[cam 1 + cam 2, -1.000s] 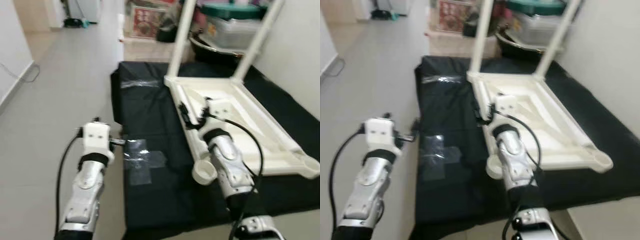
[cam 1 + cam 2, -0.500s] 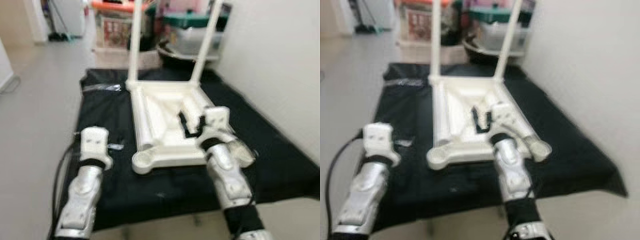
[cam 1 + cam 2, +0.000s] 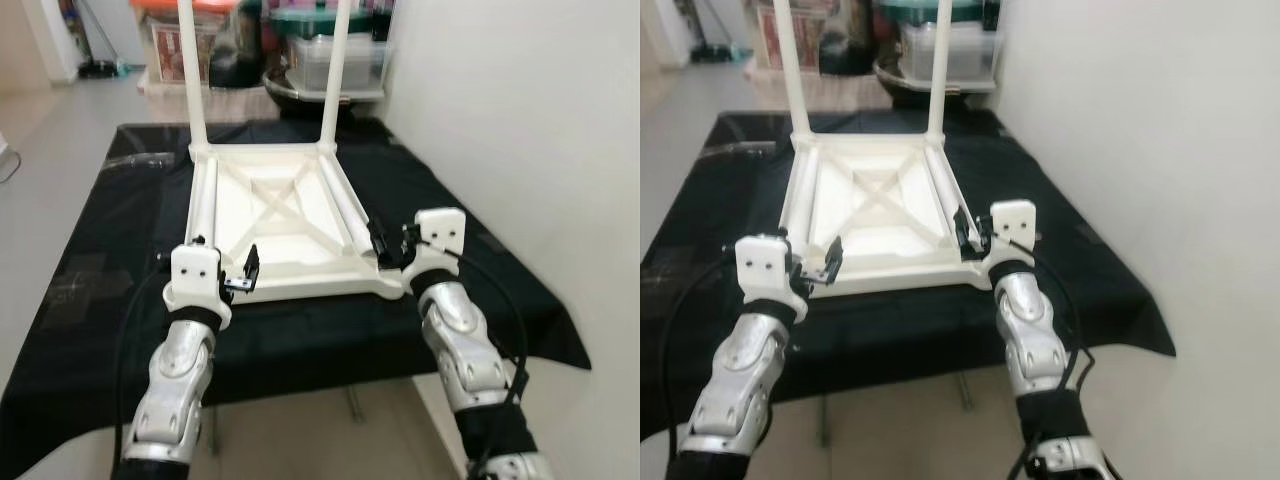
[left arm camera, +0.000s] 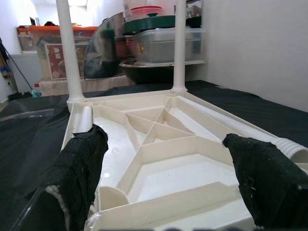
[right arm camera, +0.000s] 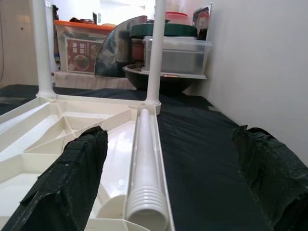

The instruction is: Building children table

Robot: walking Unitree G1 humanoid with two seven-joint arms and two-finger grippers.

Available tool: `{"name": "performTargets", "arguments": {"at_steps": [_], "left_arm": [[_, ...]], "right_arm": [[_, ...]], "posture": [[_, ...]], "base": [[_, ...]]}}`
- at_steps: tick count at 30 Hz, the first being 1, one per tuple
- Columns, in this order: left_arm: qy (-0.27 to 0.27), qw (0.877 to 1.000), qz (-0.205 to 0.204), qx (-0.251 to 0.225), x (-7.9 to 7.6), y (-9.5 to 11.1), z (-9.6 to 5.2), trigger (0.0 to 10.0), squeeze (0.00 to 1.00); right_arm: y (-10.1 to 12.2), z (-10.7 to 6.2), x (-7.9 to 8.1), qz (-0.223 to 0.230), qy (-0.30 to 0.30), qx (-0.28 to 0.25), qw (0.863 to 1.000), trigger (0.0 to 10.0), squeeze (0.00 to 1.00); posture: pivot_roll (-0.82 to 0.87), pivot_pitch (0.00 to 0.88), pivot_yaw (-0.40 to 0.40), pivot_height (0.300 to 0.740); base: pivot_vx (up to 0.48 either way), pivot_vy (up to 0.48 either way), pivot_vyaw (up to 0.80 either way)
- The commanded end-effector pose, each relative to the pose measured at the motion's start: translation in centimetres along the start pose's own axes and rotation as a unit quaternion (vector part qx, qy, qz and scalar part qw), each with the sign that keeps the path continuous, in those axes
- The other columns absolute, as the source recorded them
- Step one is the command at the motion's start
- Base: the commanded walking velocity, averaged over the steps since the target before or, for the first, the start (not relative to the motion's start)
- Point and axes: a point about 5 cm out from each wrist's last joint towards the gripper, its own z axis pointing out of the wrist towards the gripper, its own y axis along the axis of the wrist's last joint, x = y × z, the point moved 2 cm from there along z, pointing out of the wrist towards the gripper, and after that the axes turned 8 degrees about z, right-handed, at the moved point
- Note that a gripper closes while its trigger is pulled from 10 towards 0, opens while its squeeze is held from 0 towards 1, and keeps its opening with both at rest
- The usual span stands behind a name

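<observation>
The white children's table [image 3: 272,215] lies upside down at frame centre on a black-covered worktop [image 3: 90,290]. Two legs [image 3: 186,70] stand upright at its far corners; two more lie along its side rails, long axes running away from the robot. Left pincer [image 3: 240,272] and right pincer [image 3: 385,247] hang spread apart, gripping nothing, at its near corners. A white wall [image 3: 520,120] runs along the right; storage boxes [image 3: 315,50] are stacked behind.

Upright table legs [image 3: 187,70] cut off by top edge
</observation>
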Motion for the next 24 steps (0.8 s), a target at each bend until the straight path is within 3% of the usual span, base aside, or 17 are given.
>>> {"name": "performTargets", "arguments": {"at_steps": [1,4,7,14,19,24], "left_arm": [[0.006,1.000,0.000,0.003,0.41,-0.20,-0.10,10.0,0.00],[0.006,1.000,-0.001,0.002,0.41,-0.19,-0.08,10.0,0.00],[0.005,1.000,-0.001,0.002,0.37,-0.19,-0.05,10.0,0.00],[0.006,1.000,-0.003,0.001,0.32,-0.19,-0.02,10.0,0.00],[0.006,1.000,-0.005,0.001,0.34,-0.19,-0.05,10.0,0.00],[0.007,1.000,-0.007,0.001,0.32,-0.18,-0.06,10.0,0.00]], "right_arm": [[0.11,0.04,0.19,-0.002,0.000,-0.001,1.000,10.0,0.00],[0.11,0.06,0.24,-0.008,0.002,0.000,1.000,10.0,0.00],[-0.05,0.07,0.50,-0.046,0.012,0.002,0.999,10.0,0.00],[-0.30,0.02,0.50,-0.019,0.008,0.007,1.000,10.0,0.00],[-0.54,0.11,0.51,-0.059,0.016,0.016,0.998,10.0,0.00],[-0.47,0.07,0.48,-0.059,0.014,0.013,0.998,10.0,0.00]], "posture": [[-0.04,0.000,-0.076,0.740],[-0.04,0.000,-0.074,0.740],[-0.04,0.000,-0.074,0.740],[-0.04,0.000,-0.075,0.740],[-0.04,0.000,-0.077,0.740],[-0.04,0.000,-0.079,0.740]], "base": [[0.000,0.000,0.00],[0.000,0.000,0.00],[0.000,0.000,0.00],[0.000,0.000,0.41],[0.000,0.000,0.16],[0.166,0.000,0.32]]}}
